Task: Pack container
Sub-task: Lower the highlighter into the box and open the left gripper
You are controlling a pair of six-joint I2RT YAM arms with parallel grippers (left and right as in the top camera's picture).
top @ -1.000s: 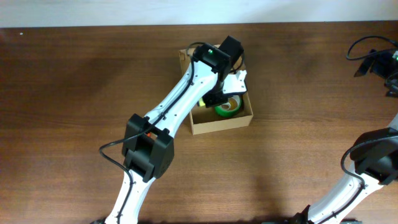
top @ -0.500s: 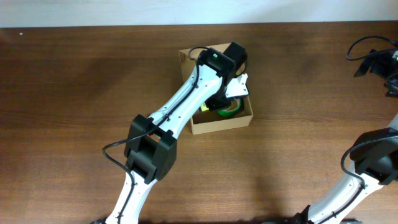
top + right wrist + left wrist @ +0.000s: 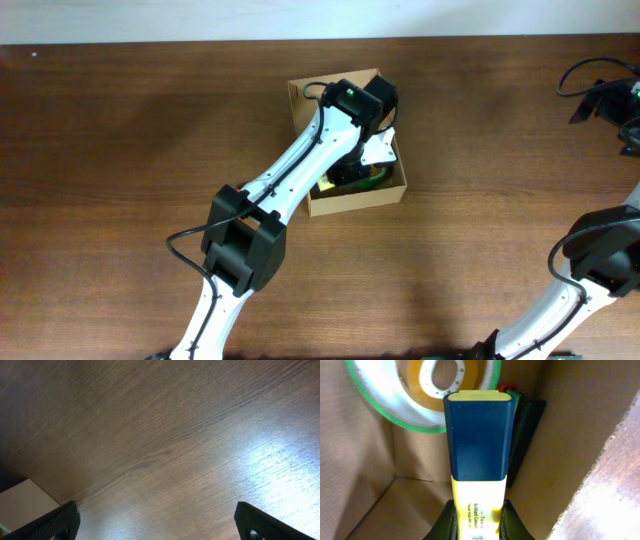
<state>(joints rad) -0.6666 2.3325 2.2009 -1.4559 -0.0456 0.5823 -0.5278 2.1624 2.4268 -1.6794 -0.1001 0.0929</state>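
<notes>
The container (image 3: 356, 205) is a small brown cardboard box, open, at the table's middle back. My left gripper (image 3: 476, 521) is down inside it, shut on a yellow highlighter with a dark blue cap (image 3: 479, 435). The cap points at a green-edged tape roll (image 3: 395, 405) that lies in the box. A black item with a red tip (image 3: 526, 425) lies along the box wall beside the highlighter. From overhead the left arm (image 3: 345, 110) covers most of the box, and only a bit of the tape roll (image 3: 380, 177) shows. My right gripper (image 3: 160, 522) is open and empty above bare wood.
The right arm (image 3: 600, 260) rises along the table's right edge, its wrist (image 3: 605, 98) at the back right corner with black cables. A white corner (image 3: 20, 505) shows at the lower left of the right wrist view.
My left gripper has gone deeper into the box with the highlighter and now covers more of the tape roll. The right arm has not moved.
</notes>
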